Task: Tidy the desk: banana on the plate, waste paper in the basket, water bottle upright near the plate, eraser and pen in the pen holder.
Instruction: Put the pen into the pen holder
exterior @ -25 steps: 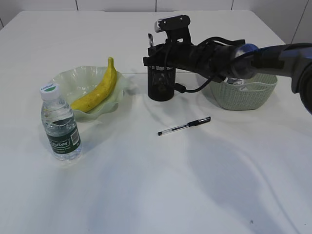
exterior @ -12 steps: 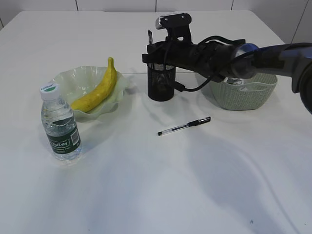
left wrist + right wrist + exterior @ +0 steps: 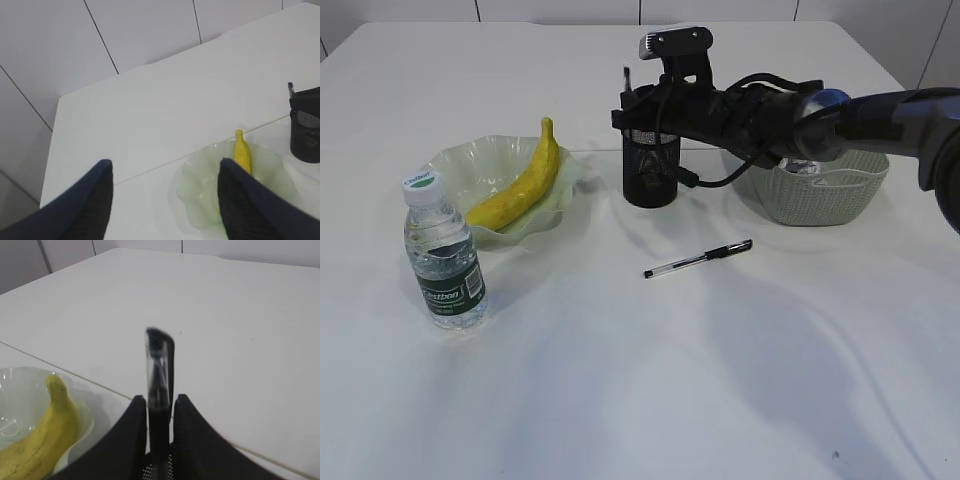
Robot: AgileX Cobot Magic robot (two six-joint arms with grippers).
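The exterior view looks down at a slant across the whole table (image 3: 620,400). The left wrist view looks from high up, past its pincer (image 3: 162,200), onto the plate (image 3: 200,200). The right wrist view sits close behind its pincer (image 3: 160,425), sharing that plate (image 3: 85,425)

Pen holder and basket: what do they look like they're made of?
Pen holder: black metal mesh by the look, fine see-through grid, matte. Basket: pale green, probably moulded plastic imitating wicker; woven pattern with a smooth rim and handle slot.
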